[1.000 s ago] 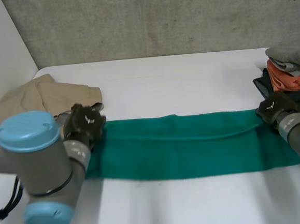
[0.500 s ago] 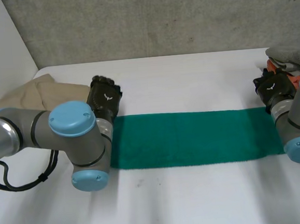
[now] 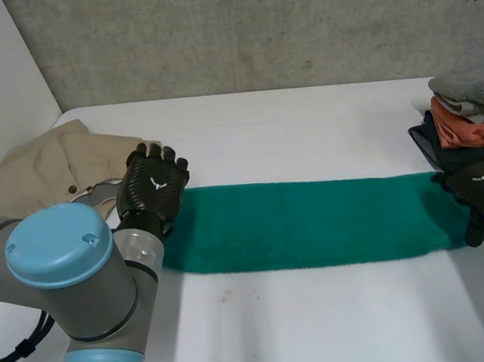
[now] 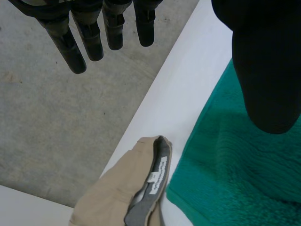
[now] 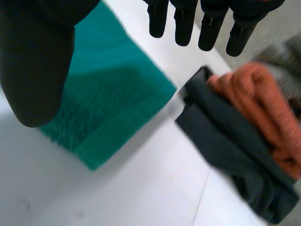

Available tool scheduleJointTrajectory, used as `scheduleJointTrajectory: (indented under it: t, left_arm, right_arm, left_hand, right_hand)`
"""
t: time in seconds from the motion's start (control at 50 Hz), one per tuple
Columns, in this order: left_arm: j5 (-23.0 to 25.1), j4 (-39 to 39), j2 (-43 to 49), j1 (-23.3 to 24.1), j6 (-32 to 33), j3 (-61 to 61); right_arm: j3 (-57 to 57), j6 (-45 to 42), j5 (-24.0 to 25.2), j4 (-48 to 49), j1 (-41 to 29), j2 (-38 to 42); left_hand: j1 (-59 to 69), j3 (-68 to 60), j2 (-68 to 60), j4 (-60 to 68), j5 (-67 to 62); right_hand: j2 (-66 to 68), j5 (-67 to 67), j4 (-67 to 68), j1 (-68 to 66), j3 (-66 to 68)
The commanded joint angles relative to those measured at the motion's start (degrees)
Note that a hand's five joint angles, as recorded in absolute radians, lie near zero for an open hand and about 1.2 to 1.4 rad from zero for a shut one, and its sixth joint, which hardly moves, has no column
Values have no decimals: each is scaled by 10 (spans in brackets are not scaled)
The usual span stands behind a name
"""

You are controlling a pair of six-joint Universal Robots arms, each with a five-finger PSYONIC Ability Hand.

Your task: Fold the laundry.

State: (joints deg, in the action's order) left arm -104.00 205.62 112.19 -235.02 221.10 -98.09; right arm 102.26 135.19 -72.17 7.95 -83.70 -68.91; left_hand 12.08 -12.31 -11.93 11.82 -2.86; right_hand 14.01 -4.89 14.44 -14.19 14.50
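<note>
A long green towel lies flat across the middle of the white table, folded into a narrow strip. My left hand hovers over the towel's left end, fingers straight and spread, holding nothing. In the left wrist view its fingers and thumb stand apart, only the thumb above the green towel. My right hand is at the towel's right end, open as well. In the right wrist view its fingers are straight and the towel's corner lies under the thumb.
Beige trousers lie crumpled at the table's left, close to the towel's end, also seen as beige trousers. A stack of folded clothes, grey over orange over dark, sits at the right edge; the dark and orange clothes lie beside my right hand.
Both hands let go of the towel and opened. The towel went from a wider strip to a narrower folded one. The left hand drew back over the left end; the right hand moved nearer.
</note>
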Motion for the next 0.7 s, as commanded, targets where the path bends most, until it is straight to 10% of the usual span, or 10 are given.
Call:
scheduleJointTrajectory:
  t: [0.02, 0.06, 0.36, 0.7]
  left_arm:
    - [0, 3, 5, -3, -7, 4]
    - [0, 4, 4, -3, -7, 4]
    - [0, 2, -34, -2, -7, -18]
    - [-3, 2, -49, -5, -8, -38]
  right_arm:
    - [-19, -11, -3, 32, 18, 66]
    - [-28, -11, -9, 36, 25, 77]
    - [-37, -135, -77, 72, 115, 17]
    - [-55, -43, -26, 219, -362, -3]
  left_hand:
    - [-21, 23, 19, -18, 29]
    - [-21, 23, 19, -18, 29]
    - [-21, 23, 19, -18, 29]
    - [-21, 23, 19, -18, 29]
  right_hand:
    - [331, -323, 327, -330, 327]
    - [658, -649, 654, -656, 653]
    - [660, -651, 656, -658, 655]
    - [660, -651, 656, -658, 655]
